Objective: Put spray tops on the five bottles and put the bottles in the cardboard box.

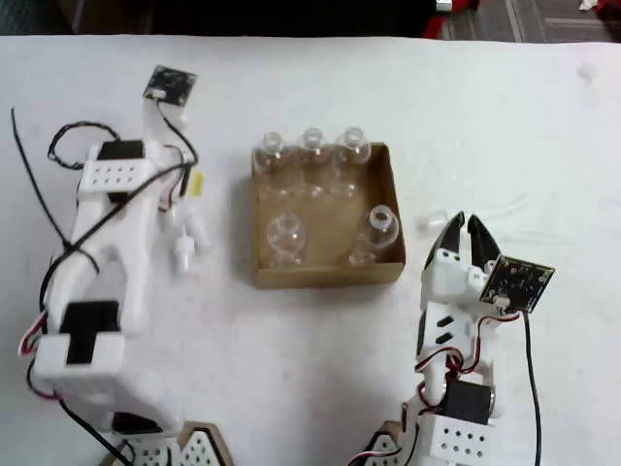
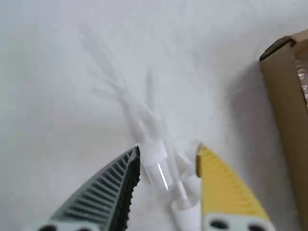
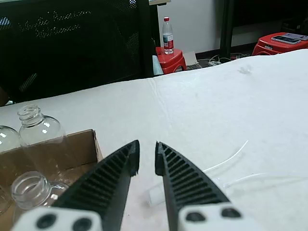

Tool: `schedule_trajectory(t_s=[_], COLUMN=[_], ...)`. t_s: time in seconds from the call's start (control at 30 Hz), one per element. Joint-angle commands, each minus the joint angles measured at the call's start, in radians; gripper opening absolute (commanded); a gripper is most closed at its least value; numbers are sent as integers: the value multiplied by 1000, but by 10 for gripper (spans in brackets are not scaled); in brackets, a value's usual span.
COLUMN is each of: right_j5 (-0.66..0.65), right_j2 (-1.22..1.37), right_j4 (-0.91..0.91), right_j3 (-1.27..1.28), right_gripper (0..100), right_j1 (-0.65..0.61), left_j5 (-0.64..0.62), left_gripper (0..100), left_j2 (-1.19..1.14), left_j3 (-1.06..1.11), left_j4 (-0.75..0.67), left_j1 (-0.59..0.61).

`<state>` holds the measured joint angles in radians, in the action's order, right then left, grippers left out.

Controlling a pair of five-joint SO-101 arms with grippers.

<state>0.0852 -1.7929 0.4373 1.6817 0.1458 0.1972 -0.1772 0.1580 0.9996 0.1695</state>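
Left gripper (image 2: 167,151): left of the cardboard box, jaws parted moderately, grey and yellow fingers on either side of white spray tops; I cannot tell whether either finger touches them.
Right gripper (image 3: 147,157): near right of the box, black fingers only a narrow gap apart, nothing between them.
Spray tops (image 1: 186,243): lying on the table (image 1: 543,126), just left of the box.
Loose spray top (image 1: 430,222): just right of the box, beside the right gripper.
Cardboard box (image 1: 330,274): centre of the table, open.
Bottles: 5, clear, uncapped, all in the box; 3 along the far wall (image 1: 312,146), 2 nearer (image 1: 286,235).
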Motion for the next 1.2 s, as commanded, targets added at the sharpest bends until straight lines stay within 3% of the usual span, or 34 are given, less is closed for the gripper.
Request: schedule_trajectory(t_s=[0.0, 0.3, 0.9, 1.0, 1.17], right_j5=[0, 0, 0, 0, 0], right_j2=[-4, -4, -4, -4, -4], right_j4=[-12, -12, -12, -12, -13], right_j3=[9, 9, 9, 9, 9], right_gripper=[39, 39, 39, 39, 39], right_j1=[1, 1, 1, 1, 2], left_j5=[-213, -224, -224, -224, -224], left_gripper=[282, 282, 282, 235, 58], left_j2=[-114, -352, -433, -447, -450], left_j3=[-186, -408, -440, -440, -440], left_j4=[97, 101, 77, 80, 83], left_j1=[-16, 4, 64, 65, 64])
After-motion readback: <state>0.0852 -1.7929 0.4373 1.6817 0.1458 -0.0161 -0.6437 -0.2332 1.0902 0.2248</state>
